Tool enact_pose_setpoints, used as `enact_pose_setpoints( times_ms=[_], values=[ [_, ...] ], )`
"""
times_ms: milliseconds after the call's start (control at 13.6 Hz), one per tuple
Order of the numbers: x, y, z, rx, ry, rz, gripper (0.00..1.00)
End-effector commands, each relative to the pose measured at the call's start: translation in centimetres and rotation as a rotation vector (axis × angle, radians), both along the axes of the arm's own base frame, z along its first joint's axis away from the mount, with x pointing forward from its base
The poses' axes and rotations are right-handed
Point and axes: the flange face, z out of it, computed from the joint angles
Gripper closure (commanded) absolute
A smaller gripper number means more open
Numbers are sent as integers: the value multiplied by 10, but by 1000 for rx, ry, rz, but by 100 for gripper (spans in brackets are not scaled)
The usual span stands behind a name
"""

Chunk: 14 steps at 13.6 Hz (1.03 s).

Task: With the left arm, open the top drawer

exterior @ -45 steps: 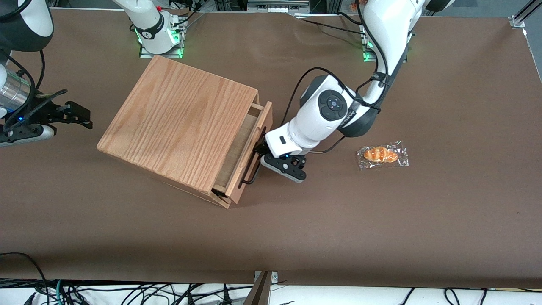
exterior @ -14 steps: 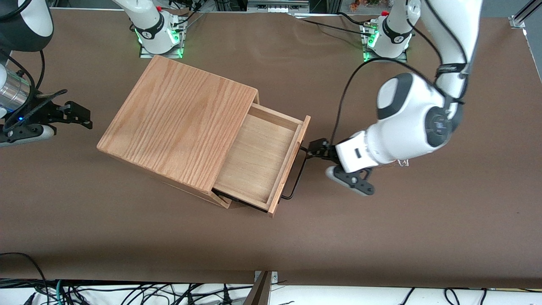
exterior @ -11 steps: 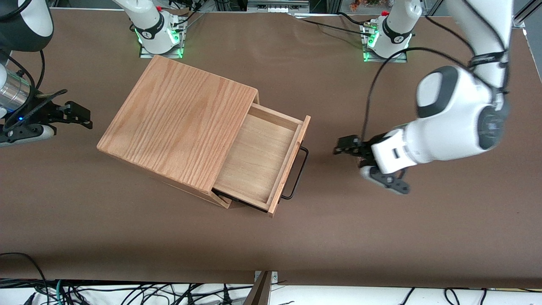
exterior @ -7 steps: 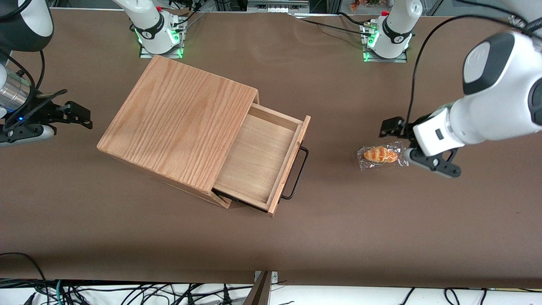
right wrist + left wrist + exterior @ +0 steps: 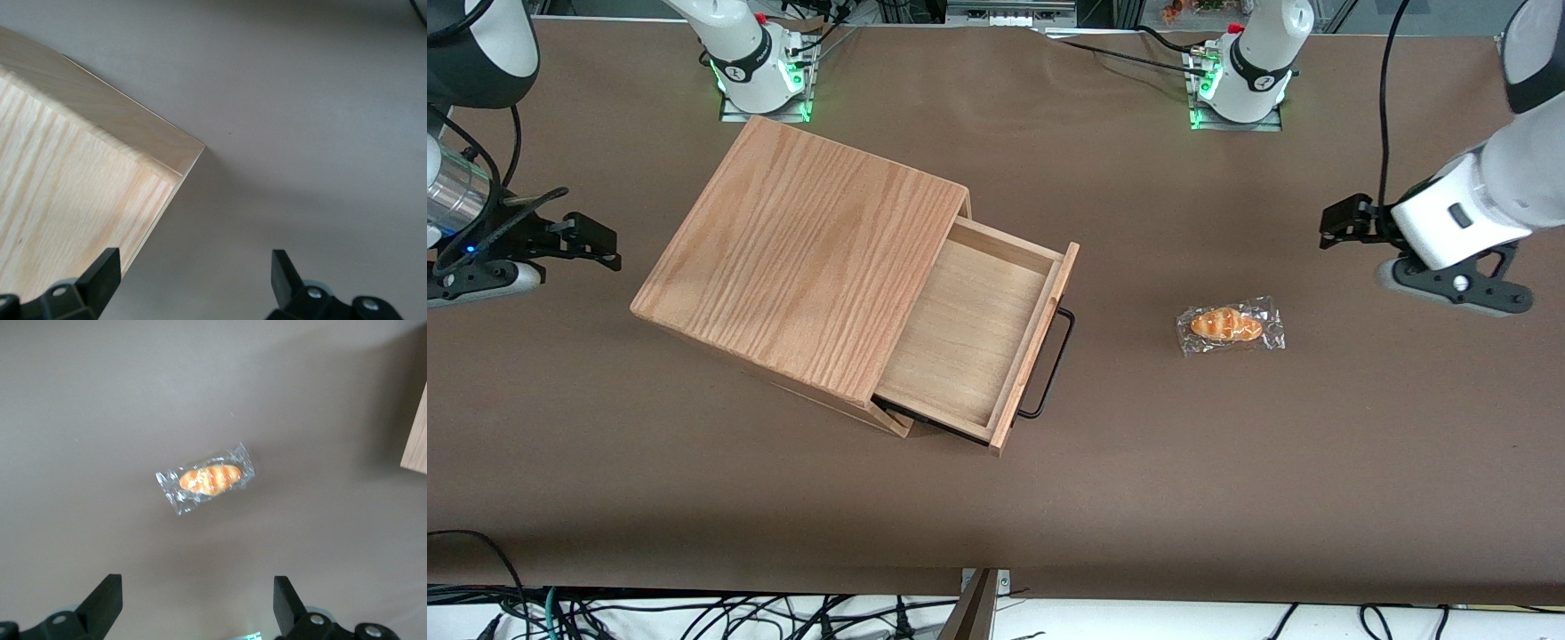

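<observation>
Drawer (image 5: 969,333) pulled well out of the wooden cabinet (image 5: 800,258), its black bar handle (image 5: 1049,360) untouched.

Left arm (image 5: 1485,200) reaches in from the working arm's end of the table (image 5: 1138,498), wrist tipped down, well apart from the cabinet. Its gripper (image 5: 197,613) hangs above the bare tabletop with its 2 fingers (image 5: 103,603) spread wide and holding nothing. A wrapped bread roll (image 5: 1230,325) lies on the table between the cabinet and the gripper.
</observation>
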Motion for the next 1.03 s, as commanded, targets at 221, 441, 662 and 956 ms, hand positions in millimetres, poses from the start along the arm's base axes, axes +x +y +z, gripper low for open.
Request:
enact_pose_setpoints(
  times_ms=[221, 441, 662, 956],
  values=[
    [-59, 24, -9, 47, -129, 46, 0],
    [-56, 26, -7, 41, -115, 52, 0],
    [-54, 25, -8, 44, -113, 47, 0],
    [-52, 26, -6, 45, -117, 52, 0]
  ],
)
